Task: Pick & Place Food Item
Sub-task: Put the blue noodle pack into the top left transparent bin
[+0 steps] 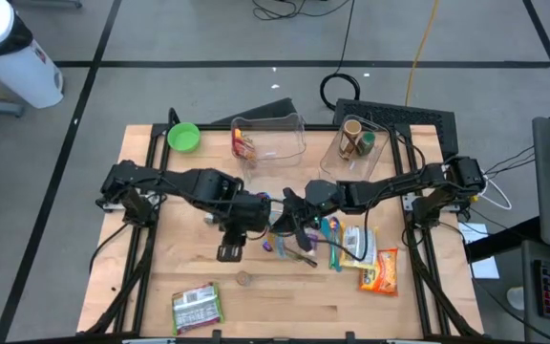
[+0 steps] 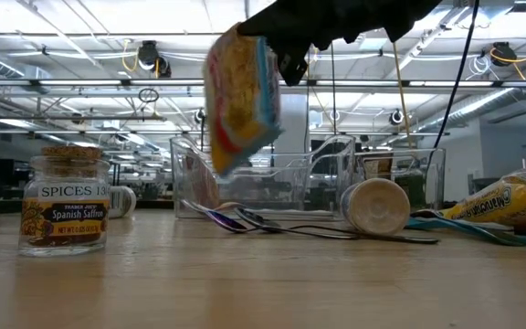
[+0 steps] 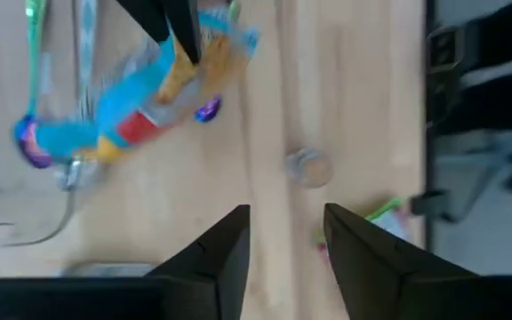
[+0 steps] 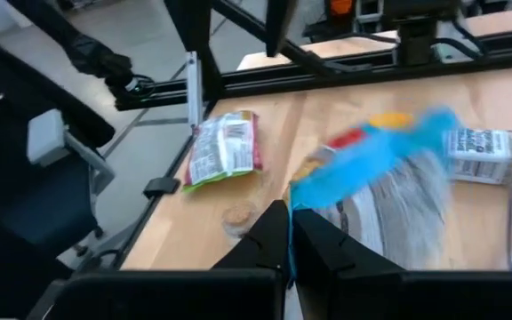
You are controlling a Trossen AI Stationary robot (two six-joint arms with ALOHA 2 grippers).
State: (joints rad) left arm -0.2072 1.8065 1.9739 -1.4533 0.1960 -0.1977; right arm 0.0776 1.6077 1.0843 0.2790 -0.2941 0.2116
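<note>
blue snack packet [image 2: 240, 96] hangs long axis vertical from right claw [image 4: 290, 233]

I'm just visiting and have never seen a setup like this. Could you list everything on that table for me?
Snack packet: one, blue and yellow, held up by the right tool.
Clear bins: two, far side of the table.
Bowl: one, green, far left corner.
Spice jar: one, glass with cork lid, near side.
Green pouch: one, near edge.
Orange and yellow packets: a few, right side.
Cutlery: several pieces, centre.
Left tool: black, open, empty, centre.
Right tool: black, shut on the packet's edge.
</note>
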